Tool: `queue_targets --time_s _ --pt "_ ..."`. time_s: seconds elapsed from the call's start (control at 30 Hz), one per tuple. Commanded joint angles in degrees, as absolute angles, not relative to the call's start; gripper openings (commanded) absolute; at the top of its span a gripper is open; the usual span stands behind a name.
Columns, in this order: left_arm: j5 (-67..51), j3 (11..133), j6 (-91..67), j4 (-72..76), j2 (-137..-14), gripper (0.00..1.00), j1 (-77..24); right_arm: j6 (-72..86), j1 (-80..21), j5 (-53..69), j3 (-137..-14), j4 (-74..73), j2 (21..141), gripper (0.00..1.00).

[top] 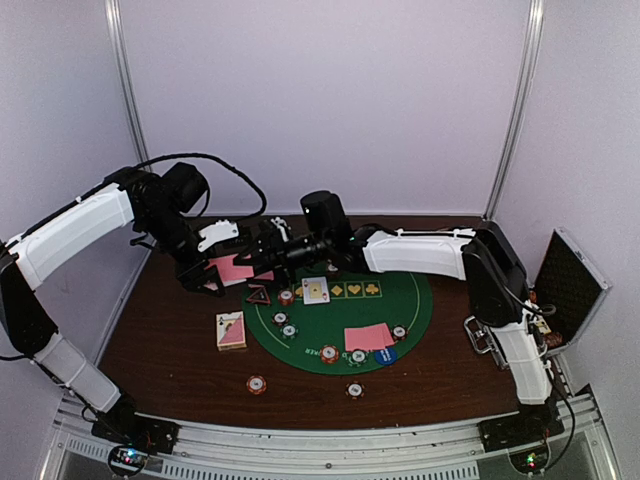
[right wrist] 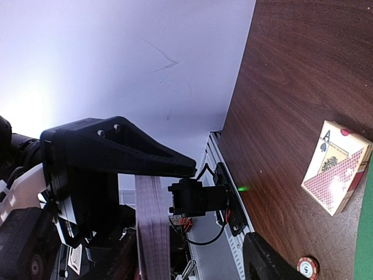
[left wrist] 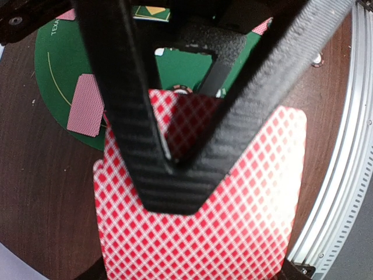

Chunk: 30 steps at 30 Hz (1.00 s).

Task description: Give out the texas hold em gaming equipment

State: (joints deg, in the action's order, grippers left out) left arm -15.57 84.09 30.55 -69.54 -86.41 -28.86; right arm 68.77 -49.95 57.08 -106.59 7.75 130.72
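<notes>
My left gripper (top: 213, 274) is shut on a deck of pink-backed cards (top: 236, 268) and holds it above the table's far left. The deck fills the left wrist view (left wrist: 245, 204), between that gripper's jaws (left wrist: 192, 274). My right gripper (top: 264, 252) reaches across to the deck and is open. One black finger (left wrist: 175, 186) lies over the top card. In the right wrist view the deck (right wrist: 152, 227) shows edge-on beside the upper finger (right wrist: 145, 157), with the gripper (right wrist: 224, 204) spread wide. Several pink cards (top: 368, 337), a face-up ace (top: 316, 290), a blue button (top: 385, 354) and a triangle marker (top: 259, 295) lie on the green mat (top: 410, 300).
A card box (top: 231, 330) lies left of the mat and also shows in the right wrist view (right wrist: 337, 175). Several striped chips sit on the mat (top: 329, 353) and on the wood in front (top: 257, 384), (top: 355, 389). A black case (top: 570, 285) stands open at the right edge.
</notes>
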Motion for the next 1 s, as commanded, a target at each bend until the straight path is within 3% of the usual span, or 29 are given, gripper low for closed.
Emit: queue_targets --time_s 0.0,0.13,0.33,0.97 --pt "-16.5 84.6 31.0 -68.2 -85.8 0.0 -28.5 66.8 -49.2 58.0 -105.2 6.3 126.5 0.61" --pt "-16.5 84.6 31.0 -68.2 -85.7 0.0 -28.5 66.2 -49.1 58.3 -105.0 5.9 124.9 0.56" --pt "-16.3 84.5 31.0 -68.2 -85.5 0.0 -28.5 65.7 -49.1 59.0 -103.6 5.0 123.3 0.39" --pt "-15.4 84.3 31.1 -68.2 -85.8 0.0 -28.5 67.0 -49.2 59.9 -99.9 6.3 119.4 0.08"
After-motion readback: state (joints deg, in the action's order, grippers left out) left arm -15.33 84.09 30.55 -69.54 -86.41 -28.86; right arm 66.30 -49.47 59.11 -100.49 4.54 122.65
